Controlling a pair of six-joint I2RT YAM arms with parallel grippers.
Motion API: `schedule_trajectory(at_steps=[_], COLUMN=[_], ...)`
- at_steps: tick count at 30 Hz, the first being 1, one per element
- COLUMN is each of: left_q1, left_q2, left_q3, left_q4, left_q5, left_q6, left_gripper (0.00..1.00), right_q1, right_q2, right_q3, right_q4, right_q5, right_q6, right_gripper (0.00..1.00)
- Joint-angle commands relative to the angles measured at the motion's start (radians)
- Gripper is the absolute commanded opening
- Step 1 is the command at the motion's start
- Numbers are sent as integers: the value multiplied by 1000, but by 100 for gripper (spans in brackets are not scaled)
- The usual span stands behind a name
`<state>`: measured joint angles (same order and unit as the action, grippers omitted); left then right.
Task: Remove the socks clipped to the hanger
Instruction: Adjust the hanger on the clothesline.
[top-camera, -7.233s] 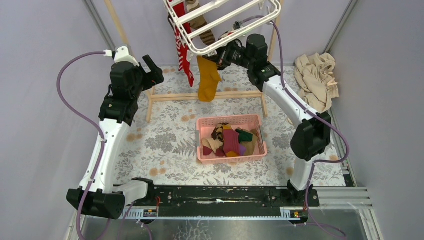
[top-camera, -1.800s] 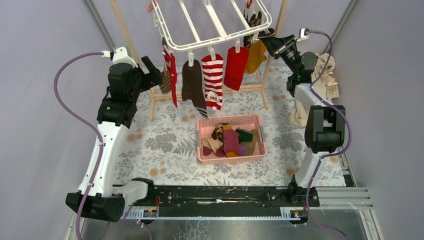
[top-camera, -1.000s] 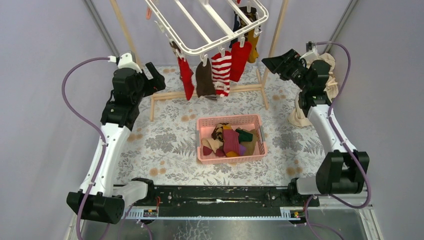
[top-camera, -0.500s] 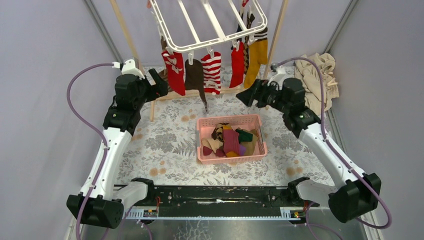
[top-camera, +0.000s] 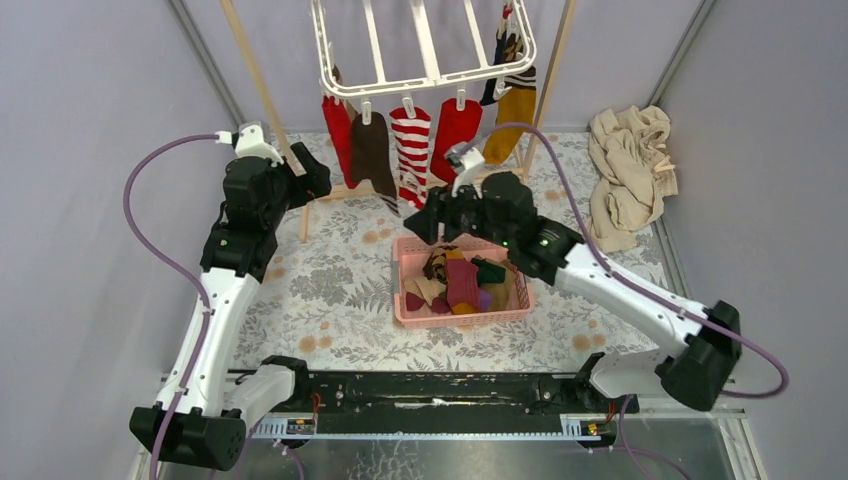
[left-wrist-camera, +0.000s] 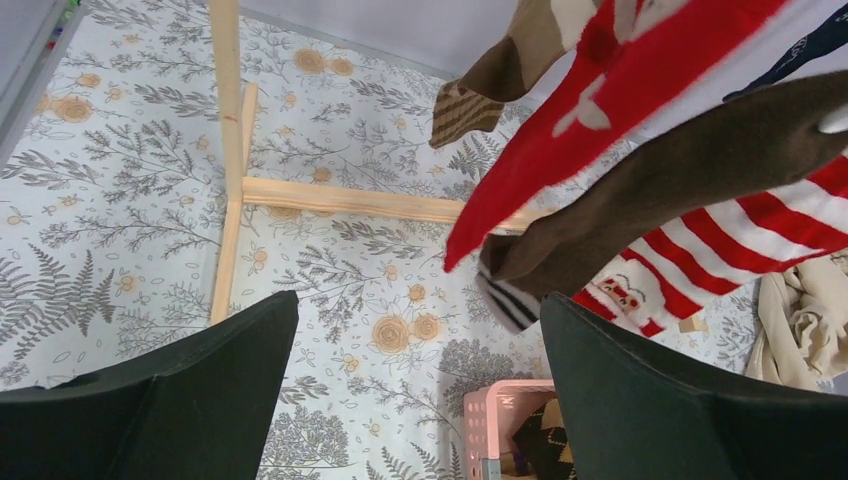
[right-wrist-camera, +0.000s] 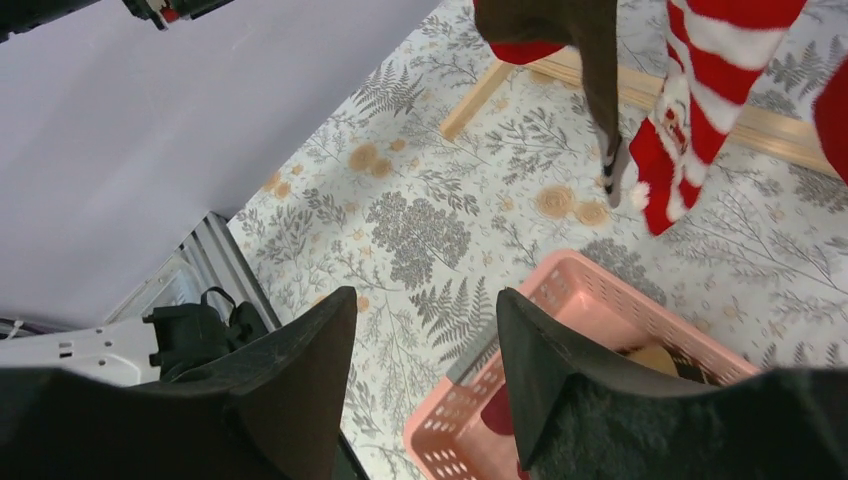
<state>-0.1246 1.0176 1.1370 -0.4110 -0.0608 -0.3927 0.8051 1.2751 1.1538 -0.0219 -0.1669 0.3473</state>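
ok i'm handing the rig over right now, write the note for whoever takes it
Left gripper: open, empty, raised near the left end of the hanger.
Right gripper: open, empty, above the far left corner of the pink basket.
Done: several loose socks lie in the basket.
Left: five clipped along the hanger's near rail: red sock, brown sock, red-and-white striped sock, second red sock, mustard sock. At least one more hangs behind the mustard one.
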Motion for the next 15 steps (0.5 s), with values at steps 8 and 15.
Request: schedule_trajectory(at_steps=[8,15], left_q1=[-5,-5], left_q2=[-46,-52], left_q3=[4,8], left_q4=[-43,-54], left_q5=[-50,-46], left_q6=[25,17], left_gripper=[99,99], right_q1=[49,51], right_q2=[315,473], right_q3=[223,348], right_q4=[282,429], right_q5=[132,151], right_q6=[-21,-13], right_gripper=[74,78])
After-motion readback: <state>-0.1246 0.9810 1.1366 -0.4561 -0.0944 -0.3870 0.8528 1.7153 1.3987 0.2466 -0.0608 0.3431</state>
